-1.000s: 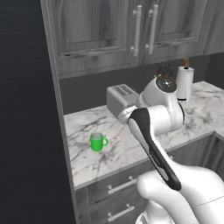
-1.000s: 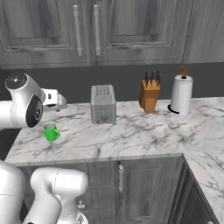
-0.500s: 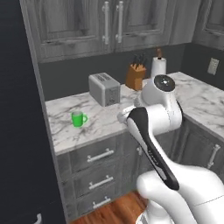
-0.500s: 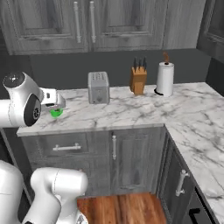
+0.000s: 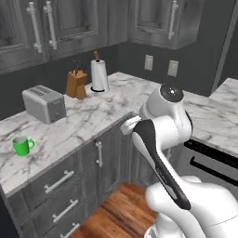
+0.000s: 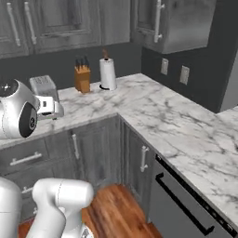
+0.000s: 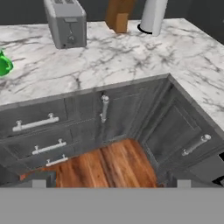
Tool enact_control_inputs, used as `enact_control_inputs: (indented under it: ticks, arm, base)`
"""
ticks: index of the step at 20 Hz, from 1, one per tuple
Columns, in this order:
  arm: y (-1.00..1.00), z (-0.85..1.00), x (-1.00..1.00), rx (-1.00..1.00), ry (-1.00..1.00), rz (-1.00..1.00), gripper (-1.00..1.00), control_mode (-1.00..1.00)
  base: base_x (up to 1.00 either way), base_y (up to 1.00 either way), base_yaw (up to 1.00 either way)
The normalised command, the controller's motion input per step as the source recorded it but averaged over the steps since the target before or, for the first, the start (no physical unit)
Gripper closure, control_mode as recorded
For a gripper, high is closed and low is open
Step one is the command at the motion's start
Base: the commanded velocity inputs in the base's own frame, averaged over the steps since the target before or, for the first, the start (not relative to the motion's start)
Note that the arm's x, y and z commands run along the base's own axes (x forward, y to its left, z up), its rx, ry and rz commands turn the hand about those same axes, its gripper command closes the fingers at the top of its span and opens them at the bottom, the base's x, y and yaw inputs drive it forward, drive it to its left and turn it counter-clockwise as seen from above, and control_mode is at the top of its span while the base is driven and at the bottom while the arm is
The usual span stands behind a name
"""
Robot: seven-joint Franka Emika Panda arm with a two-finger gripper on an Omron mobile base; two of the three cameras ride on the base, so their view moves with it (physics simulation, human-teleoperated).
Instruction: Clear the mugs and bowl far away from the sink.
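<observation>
The green mug (image 5: 21, 145) stands upright on the marble table (image 5: 97, 116) near its left end, well apart from the silver toaster (image 5: 44, 103), the wooden knife block (image 5: 76, 84) and the white paper towel roll (image 5: 99, 76) farther along toward the corner. The robot's hand (image 7: 111, 183) hangs released, its two finger tips (image 7: 39, 183) spread wide with nothing between them, out in front of the grey cabinet fronts (image 7: 109, 118) and above the wooden floor (image 7: 105, 166), well apart from the mug.
</observation>
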Motion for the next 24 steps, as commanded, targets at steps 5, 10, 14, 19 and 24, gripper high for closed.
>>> enact_control_inputs:
  ticks: [5, 10, 14, 19, 24]
  arm:
    - [0.00, 0.00, 0.00, 0.00, 0.00, 0.00, -1.00, 1.00]
    - [0.00, 0.00, 0.00, 0.00, 0.00, 0.00, -1.00, 1.00]
    - [0.00, 0.00, 0.00, 0.00, 0.00, 0.00, -1.00, 1.00]
    - [0.00, 0.00, 0.00, 0.00, 0.00, 0.00, -1.00, 1.00]
    - [0.00, 0.00, 0.00, 0.00, 0.00, 0.00, -1.00, 1.00]
  base:
    - [-0.10, -0.14, -0.76]
    - [-0.06, -0.08, -0.80]
    - [-0.02, -0.10, -0.80]
    - [0.00, -0.18, -0.78]
    - [0.04, -0.16, -0.67]
